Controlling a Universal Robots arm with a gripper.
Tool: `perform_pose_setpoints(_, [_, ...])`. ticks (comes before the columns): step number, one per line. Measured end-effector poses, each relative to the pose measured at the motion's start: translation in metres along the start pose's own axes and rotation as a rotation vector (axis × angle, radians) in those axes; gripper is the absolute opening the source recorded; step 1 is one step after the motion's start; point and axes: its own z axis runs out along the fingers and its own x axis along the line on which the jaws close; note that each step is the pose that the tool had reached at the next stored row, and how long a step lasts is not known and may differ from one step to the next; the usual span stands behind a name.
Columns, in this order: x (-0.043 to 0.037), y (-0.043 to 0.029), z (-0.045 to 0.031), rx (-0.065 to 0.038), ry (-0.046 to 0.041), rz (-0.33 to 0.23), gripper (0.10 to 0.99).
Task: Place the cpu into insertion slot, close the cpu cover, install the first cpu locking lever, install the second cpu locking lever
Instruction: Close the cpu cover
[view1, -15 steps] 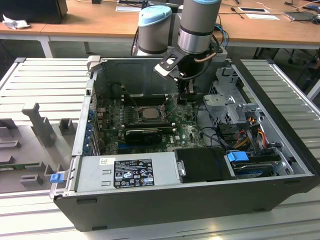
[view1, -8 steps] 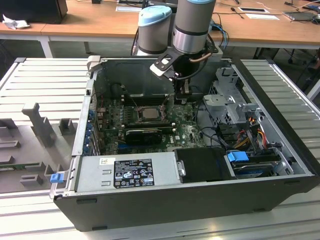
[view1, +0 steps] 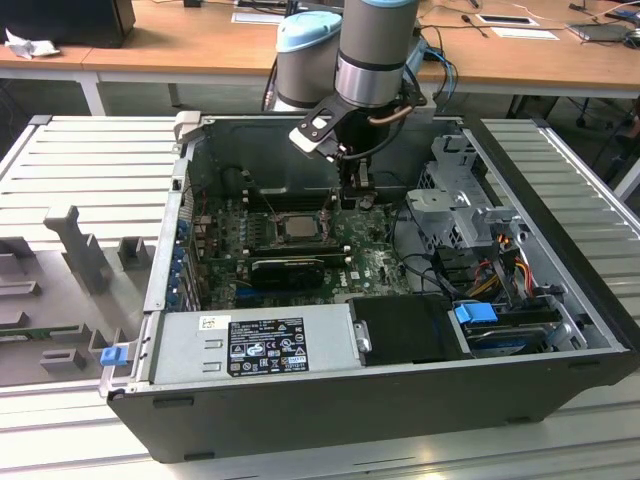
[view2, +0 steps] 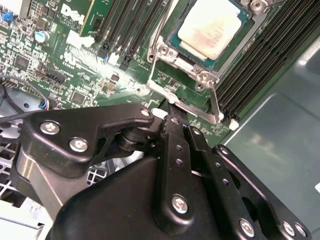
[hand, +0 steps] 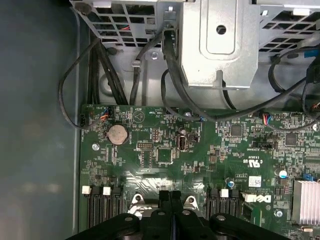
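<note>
The cpu (view2: 212, 27), a pale square chip, lies flat in the insertion slot (view2: 175, 41) on the green board; in the exterior view the cpu (view1: 297, 226) sits mid-case. The silvery cpu cover (view2: 186, 59) stands open at the socket's side nearest the gripper. A thin wire locking lever (view2: 215, 100) runs along the socket's side, and a second wire (view2: 156, 35) follows the other side. My gripper (view2: 172, 107) is shut, its black fingers (hand: 165, 197) pressed together, with the tips right at the raised cover's edge beside the socket. The gripper (view1: 357, 190) hangs just to the exterior view's right of the socket.
Long black memory slots (view2: 250, 55) flank the socket. A black card (view1: 287, 268) lies in front of it, and a grey power supply (view1: 250, 345) stands at the case front. A metal drive cage (view1: 460, 200) and black cables (hand: 170, 75) crowd the exterior view's right.
</note>
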Motion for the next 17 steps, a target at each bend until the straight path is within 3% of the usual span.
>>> perform_pose_setpoints(17, [0.0003, -0.0084, 0.0001, 0.0, 0.0, 0.0, 0.106])
